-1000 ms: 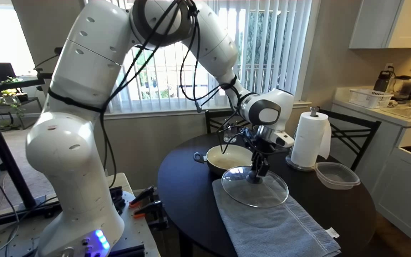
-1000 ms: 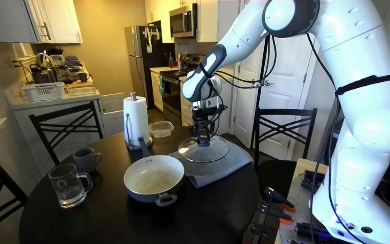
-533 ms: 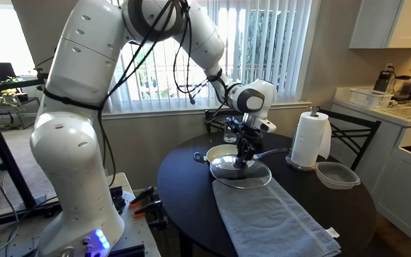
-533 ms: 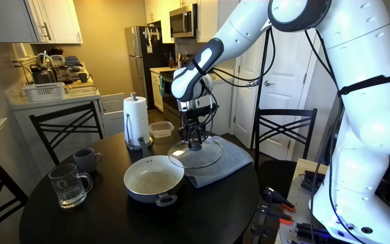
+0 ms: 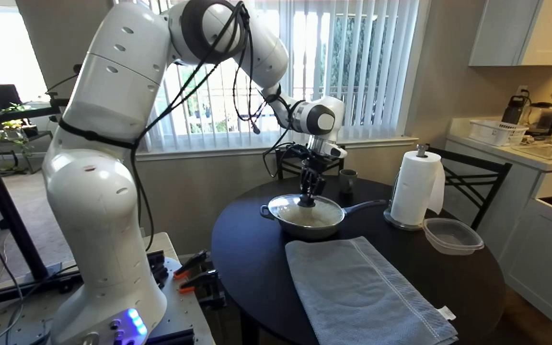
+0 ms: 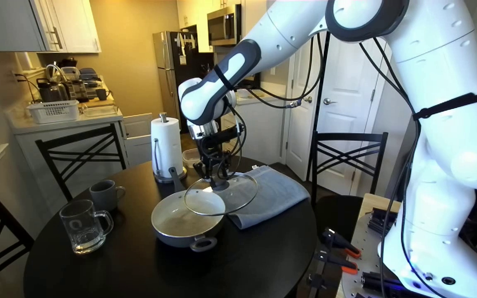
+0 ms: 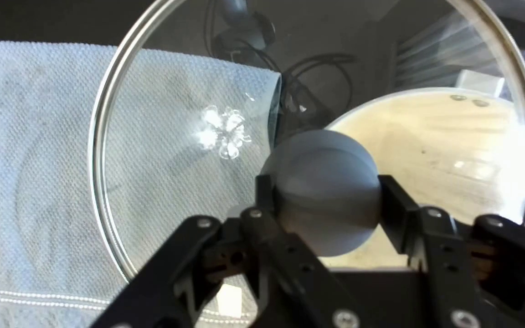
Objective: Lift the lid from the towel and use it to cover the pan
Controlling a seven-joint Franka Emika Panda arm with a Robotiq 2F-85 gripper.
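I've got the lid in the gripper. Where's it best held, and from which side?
By the knob, coming from above, as the gripper has it. The knob stands up at the middle of the lid, and its round body gives opposite sides to pinch. The thin rim is likely a poorer hold: gripped off-centre, the lid may tip.

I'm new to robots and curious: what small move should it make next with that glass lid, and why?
Probably shift the glass lid farther over the pan before lowering. The gripper grips the lid's knob, but in the wrist view the glass overlaps the towel and only part of the pan.
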